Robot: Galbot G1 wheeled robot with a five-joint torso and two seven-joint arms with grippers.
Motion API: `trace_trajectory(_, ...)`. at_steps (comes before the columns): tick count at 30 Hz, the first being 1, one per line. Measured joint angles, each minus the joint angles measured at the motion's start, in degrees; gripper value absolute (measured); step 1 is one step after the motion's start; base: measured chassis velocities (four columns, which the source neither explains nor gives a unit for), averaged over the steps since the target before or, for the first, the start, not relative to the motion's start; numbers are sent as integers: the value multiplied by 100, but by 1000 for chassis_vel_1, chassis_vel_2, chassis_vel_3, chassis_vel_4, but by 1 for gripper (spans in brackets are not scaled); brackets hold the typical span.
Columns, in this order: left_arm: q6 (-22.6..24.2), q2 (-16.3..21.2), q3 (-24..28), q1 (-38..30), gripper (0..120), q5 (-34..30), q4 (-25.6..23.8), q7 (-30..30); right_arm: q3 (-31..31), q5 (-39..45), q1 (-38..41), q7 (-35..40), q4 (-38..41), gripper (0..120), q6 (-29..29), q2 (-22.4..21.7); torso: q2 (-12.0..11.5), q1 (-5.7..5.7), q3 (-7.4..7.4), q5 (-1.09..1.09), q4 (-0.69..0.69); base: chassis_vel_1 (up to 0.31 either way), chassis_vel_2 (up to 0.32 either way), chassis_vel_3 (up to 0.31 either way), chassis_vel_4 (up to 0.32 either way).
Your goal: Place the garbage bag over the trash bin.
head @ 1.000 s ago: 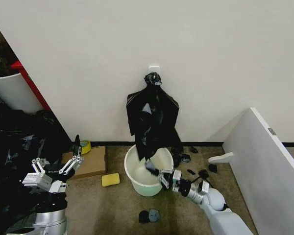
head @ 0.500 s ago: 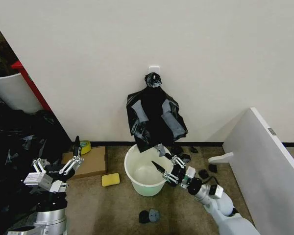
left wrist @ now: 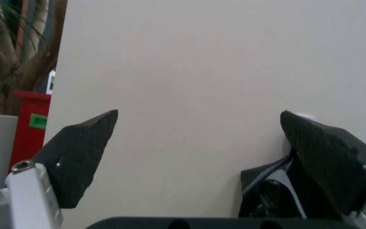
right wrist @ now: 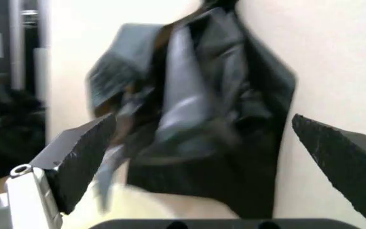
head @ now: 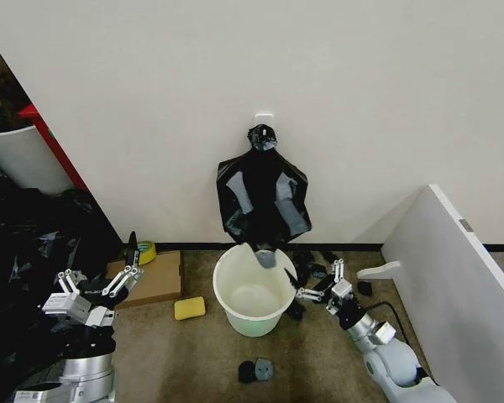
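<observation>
Against the frame half a second before, we saw that the right end effector point(head: 317, 281) had drawn back from over the trash bin point(head: 254, 289) to a spot just off its rim at about 3 o'clock, its fingers spread apart and holding nothing. A second before, those fingers had been at the lower edge of the garbage bag point(head: 261, 199) inside the bin's mouth; now the bag hung free from the wall hook point(head: 263, 118), its bottom tip dipping just past the bin's far rim at 12 o'clock. The left end effector point(head: 97, 288) had not shifted — it waited at 9 o'clock from the bin, fingers apart, above the cardboard box point(head: 154, 278).

The right wrist view was smeared by motion, so the bag's folds point(right wrist: 196, 105) ran together there. In the left wrist view only a corner of the bag point(left wrist: 273, 191) peeked out behind one finger.

The bag was glossy black, knotted at the top and fanning out below, with pale grey sheen on its creases. The bin stood on the floor — white, round, unlined — with a yellow sponge point(head: 190, 308) near it at 9 o'clock.
</observation>
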Motion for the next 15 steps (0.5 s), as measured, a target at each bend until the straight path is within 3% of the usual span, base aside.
trace_trajectory(6, 9, 5, 0, -57, 100, -12, 100, 0, -508, -321, 400, 601, 300, 100, -301, 317, 0, 0, 0, 0, 0, 0, 0, 0, 0)
trace_trajectory(15, 22, -5, 0, -90, 100, -22, 214, 2, -1179, -2038, 888, 1866, 215, 100, -996, 1105, 0, 0, 0, 0, 1, 0, 0, 0, 0)
